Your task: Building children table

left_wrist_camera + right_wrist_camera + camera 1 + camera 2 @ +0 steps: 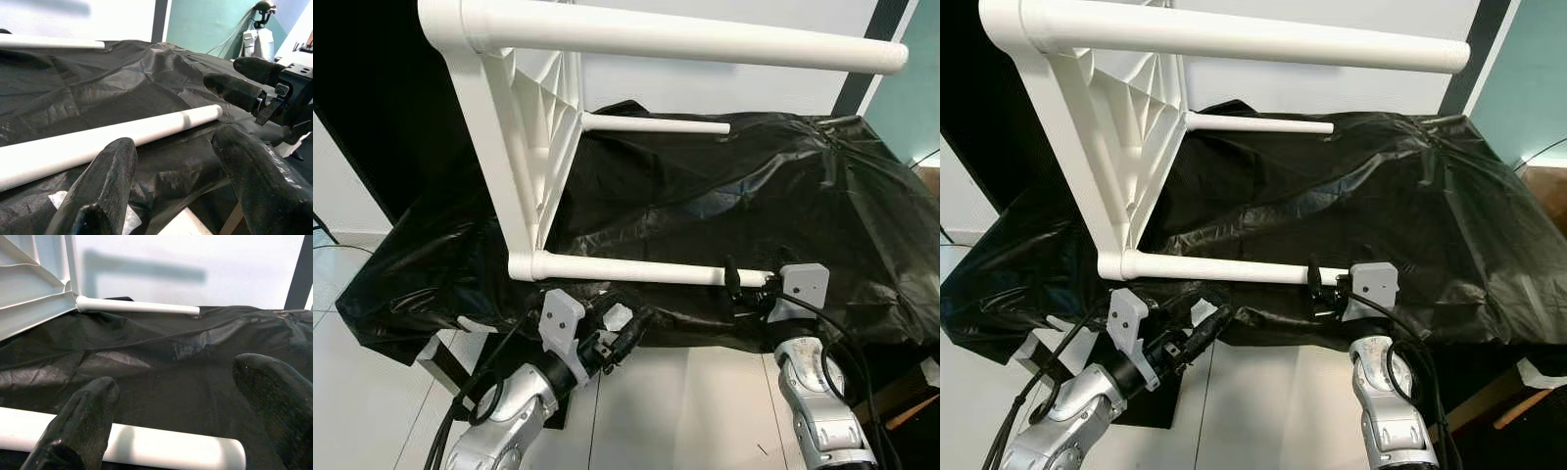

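The white children's table (524, 147) lies on its side so its legs face both grippers; left gripper (617, 338) and right gripper (736, 284) flank the near leg (646, 269), jaws spread.

white wall (724, 88), pale tiled floor (372, 392)

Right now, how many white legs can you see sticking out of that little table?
3: one leg at the top, one far leg lying on the black sheet, one near leg by the grippers. A fourth may be hidden.
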